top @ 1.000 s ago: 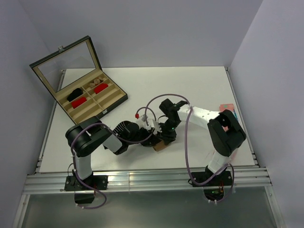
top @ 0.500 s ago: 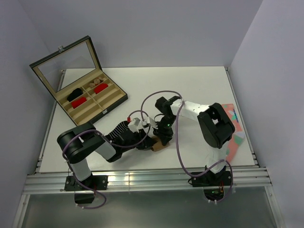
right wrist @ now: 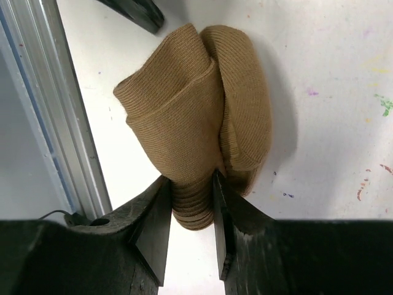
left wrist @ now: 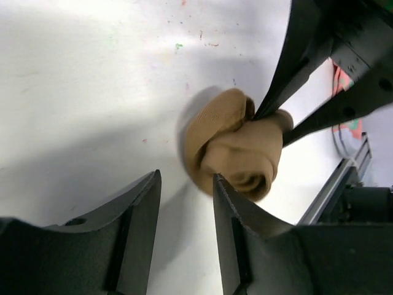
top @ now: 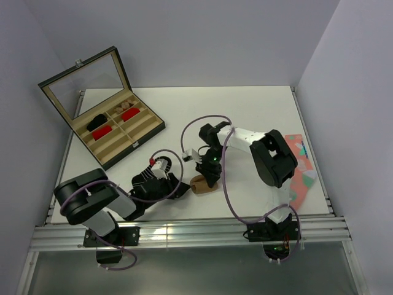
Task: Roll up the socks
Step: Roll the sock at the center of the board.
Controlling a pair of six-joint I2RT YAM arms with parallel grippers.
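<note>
Currently your tan sock (top: pixel 201 185) sits bundled near the 6 o'clock edge of the worktop (top: pixel 245 110), right claw (right wrist: pixel 188 184) pinched on its fold, left claw (left wrist: pixel 185 178) spread empty at its 9 o'clock; soft, light, likely springy, so take the thick rolled middle.

Place: robotics lab test cell
Enclosure: plain pale walls (top: pixel 202 37) on three sides
Surface: white desk (top: pixel 258 110), flecked with paint
Rig: two robot arms (top: pixel 249 138) bolted at an aluminium rail (top: pixel 196 235)
</note>
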